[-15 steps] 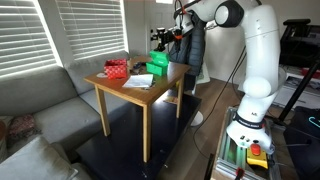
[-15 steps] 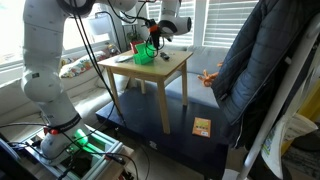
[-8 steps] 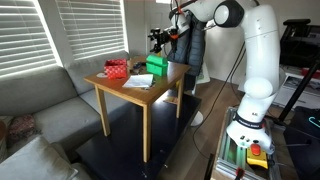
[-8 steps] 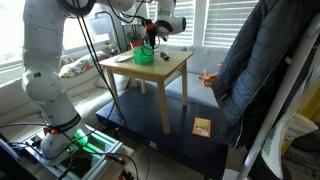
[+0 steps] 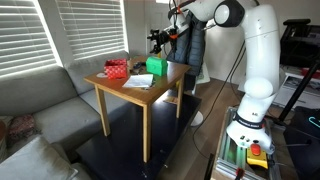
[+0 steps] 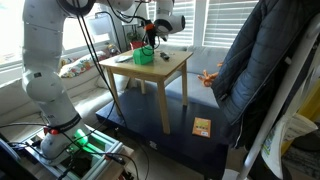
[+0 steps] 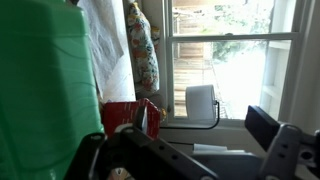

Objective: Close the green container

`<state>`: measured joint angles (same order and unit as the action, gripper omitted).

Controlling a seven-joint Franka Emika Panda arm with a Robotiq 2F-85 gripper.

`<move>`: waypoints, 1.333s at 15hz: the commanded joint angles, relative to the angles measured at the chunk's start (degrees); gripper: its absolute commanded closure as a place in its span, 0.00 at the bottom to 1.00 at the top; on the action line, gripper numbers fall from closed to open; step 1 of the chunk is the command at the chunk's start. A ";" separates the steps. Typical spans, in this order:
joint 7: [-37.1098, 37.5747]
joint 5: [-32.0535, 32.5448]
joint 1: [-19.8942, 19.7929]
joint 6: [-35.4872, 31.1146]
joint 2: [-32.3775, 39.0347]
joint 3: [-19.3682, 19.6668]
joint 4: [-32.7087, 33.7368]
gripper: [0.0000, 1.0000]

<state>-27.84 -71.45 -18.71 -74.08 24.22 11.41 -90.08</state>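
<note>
- Small bright green rectangular plastic container [image 5: 157,66] sits at the far side of the wooden surface [image 5: 160,86], near the red patterned box [image 5: 117,69].
- Hand [image 5: 158,44] hovers just above it, fingers spread, empty.
- Lid looks shut; closing judged done.

Bright green container [image 5: 157,66], a red box [image 5: 116,69] with a pale pattern at its nine o'clock, pale wooden worktop [image 5: 150,92], white robot arm [image 5: 262,60], grey sofa [image 5: 40,110], dark jacket [image 6: 255,80].
</note>
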 commanded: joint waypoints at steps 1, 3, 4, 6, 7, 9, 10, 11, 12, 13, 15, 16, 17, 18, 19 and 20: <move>-3.35 8.81 1.65 -1.61 -4.85 0.83 -0.40 0.00; -5.94 12.76 1.88 -1.63 -7.62 0.35 -0.70 0.00; -7.08 14.57 2.12 -1.77 -9.15 0.22 -0.78 0.00; -8.26 18.92 2.76 -2.52 -11.89 0.27 -0.71 0.00; -8.64 21.34 3.02 -3.02 -13.14 0.32 -0.67 0.00; -9.16 26.58 3.38 -4.41 -15.88 0.37 -0.99 0.00; -9.54 29.26 3.52 -5.17 -17.26 0.32 -1.23 0.00; -9.96 31.71 3.63 -6.07 -18.68 0.26 -1.50 0.00; -10.45 34.20 3.75 -7.01 -20.08 0.18 -1.74 0.00; -11.07 36.77 3.90 -7.62 -21.65 0.07 -2.10 0.00; -10.96 42.47 4.40 -9.34 -24.46 -0.07 -2.85 0.00; -10.22 45.79 4.64 -9.75 -25.72 -0.09 -3.04 0.00; -9.94 49.10 4.90 -10.13 -26.69 -0.17 -3.03 0.00; -9.60 52.19 5.24 -11.25 -27.71 -0.25 -3.45 0.00; -9.33 55.35 5.57 -12.33 -28.58 -0.35 -3.87 0.00; -8.83 58.32 5.83 -13.43 -29.33 -0.43 -4.47 0.00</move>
<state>-37.96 -21.07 -14.36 -83.39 -0.88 11.29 -90.43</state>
